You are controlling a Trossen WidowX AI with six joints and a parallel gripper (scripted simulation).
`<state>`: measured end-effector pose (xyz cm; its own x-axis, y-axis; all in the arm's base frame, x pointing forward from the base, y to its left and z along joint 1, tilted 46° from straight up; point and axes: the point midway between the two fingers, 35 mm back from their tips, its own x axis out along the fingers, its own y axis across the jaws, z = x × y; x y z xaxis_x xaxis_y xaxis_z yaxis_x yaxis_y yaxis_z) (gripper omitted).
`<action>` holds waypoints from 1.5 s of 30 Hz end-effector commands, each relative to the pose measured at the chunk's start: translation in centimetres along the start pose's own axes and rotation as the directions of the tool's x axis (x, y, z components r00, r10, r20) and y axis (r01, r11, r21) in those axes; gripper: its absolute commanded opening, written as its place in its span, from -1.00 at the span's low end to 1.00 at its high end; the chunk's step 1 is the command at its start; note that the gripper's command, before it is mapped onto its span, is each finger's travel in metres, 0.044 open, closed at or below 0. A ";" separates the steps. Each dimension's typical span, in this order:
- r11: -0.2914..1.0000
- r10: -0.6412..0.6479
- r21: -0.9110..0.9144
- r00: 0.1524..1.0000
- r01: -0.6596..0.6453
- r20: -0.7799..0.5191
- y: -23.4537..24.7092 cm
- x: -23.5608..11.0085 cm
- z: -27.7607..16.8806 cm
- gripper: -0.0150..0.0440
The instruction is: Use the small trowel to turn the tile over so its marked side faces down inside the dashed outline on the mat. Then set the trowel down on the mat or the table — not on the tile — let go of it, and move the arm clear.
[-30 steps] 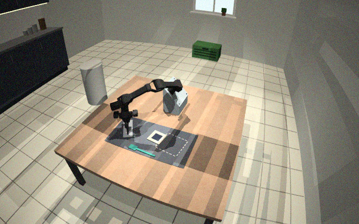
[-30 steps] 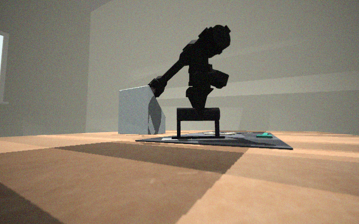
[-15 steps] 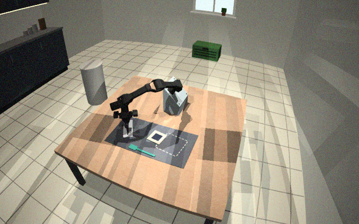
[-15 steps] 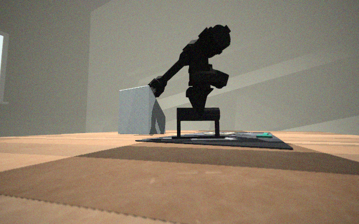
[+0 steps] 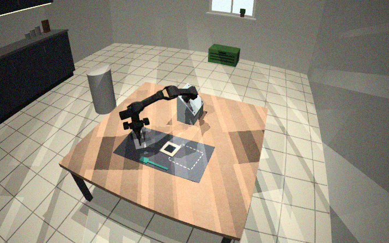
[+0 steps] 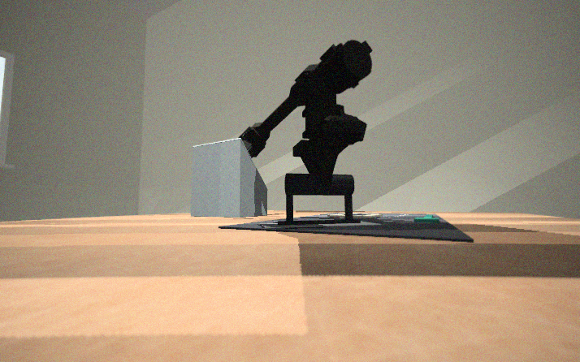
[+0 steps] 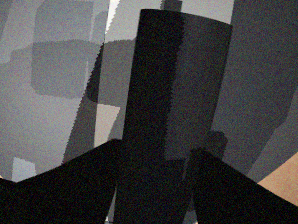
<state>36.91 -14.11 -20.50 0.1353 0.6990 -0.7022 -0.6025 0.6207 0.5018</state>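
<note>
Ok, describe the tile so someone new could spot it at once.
On the wooden table lies a dark grey mat. Near its middle, beside the white dashed outline, sits the tile: a flat cream square with a dark square centre, unlike the long teal tool nearby.

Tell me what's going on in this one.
The single arm has its gripper lowered onto the mat and shut on the dark bar handle of a tool standing there. The tile lies marked side up beside the dashed outline, not yet flipped. A green tool lies untouched on the mat's near edge.
</note>
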 end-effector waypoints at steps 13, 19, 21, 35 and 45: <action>0.896 0.002 -0.444 1.000 -0.002 0.000 0.1 0.1 0.0 -0.05; 0.896 0.002 -0.444 1.000 -0.002 0.000 0.1 0.1 0.0 -0.05; 0.896 0.002 -0.444 1.000 -0.002 0.000 0.1 0.1 0.0 -0.05; 0.896 0.002 -0.444 1.000 -0.002 0.000 0.1 0.1 0.0 0.42; 0.896 0.002 -0.444 1.000 -0.002 0.000 0.1 0.1 0.0 0.42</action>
<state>36.92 -14.01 -20.53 0.1340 0.6998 -0.7017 -0.8873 0.4000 0.2294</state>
